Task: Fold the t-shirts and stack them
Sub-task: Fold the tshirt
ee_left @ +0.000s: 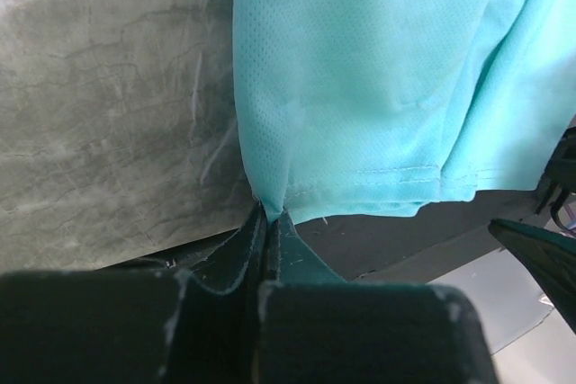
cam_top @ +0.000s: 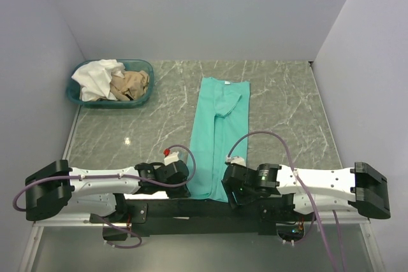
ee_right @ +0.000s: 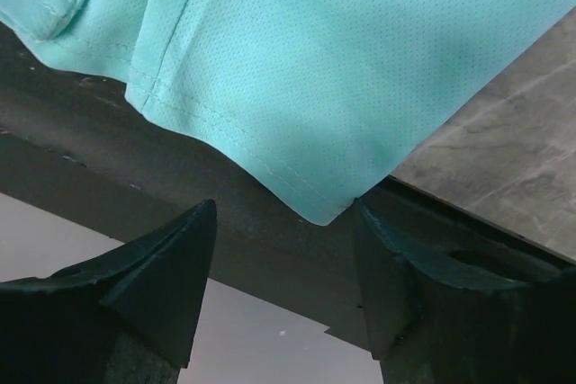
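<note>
Jaws of my left gripper (ee_left: 268,215) were pinched tight on the near left hem corner of the teal-green t-shirt (cam_top: 218,138), which lay as a long narrow strip down the middle of the marble table (cam_top: 287,106). My right gripper (ee_right: 286,213) stood open, one finger either side of the near right hem corner, gripping nothing. At far left, a teal basket (cam_top: 145,67) held the white t-shirt (cam_top: 95,78) and the tan t-shirt (cam_top: 131,84).

Teal-green t-shirt (ee_right: 342,69): hemmed corner with stitched edge, overhanging black edge strip (ee_right: 180,186). Right gripper (ee_right: 283,231): just below that corner, fingers spread, clear of cloth. Grey marble tabletop (ee_right: 504,168): right of corner.
</note>
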`<action>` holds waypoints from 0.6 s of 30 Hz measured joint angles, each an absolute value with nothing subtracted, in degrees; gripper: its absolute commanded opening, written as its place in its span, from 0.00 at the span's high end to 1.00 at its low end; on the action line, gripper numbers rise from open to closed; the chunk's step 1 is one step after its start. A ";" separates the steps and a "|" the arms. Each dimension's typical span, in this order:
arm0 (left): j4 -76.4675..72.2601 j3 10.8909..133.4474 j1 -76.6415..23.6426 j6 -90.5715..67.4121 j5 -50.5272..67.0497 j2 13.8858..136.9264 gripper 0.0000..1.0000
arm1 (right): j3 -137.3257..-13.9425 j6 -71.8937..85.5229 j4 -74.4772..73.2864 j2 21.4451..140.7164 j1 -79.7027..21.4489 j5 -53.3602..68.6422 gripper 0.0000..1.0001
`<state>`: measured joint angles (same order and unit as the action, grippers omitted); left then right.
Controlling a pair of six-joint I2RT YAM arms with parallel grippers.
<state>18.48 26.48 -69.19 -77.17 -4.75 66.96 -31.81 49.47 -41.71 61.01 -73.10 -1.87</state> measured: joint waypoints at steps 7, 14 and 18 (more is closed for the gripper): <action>18.33 26.48 -69.19 -77.21 -4.86 66.46 0.99 | -31.92 50.09 -41.89 63.96 -73.65 -2.48 0.41; 17.85 26.46 -69.19 -77.17 -4.80 66.46 0.99 | -31.94 49.74 -41.78 66.81 -73.65 -2.20 0.62; 17.43 26.48 -69.19 -77.03 -4.82 66.48 0.99 | -31.99 49.89 -41.54 67.79 -73.65 -3.25 1.00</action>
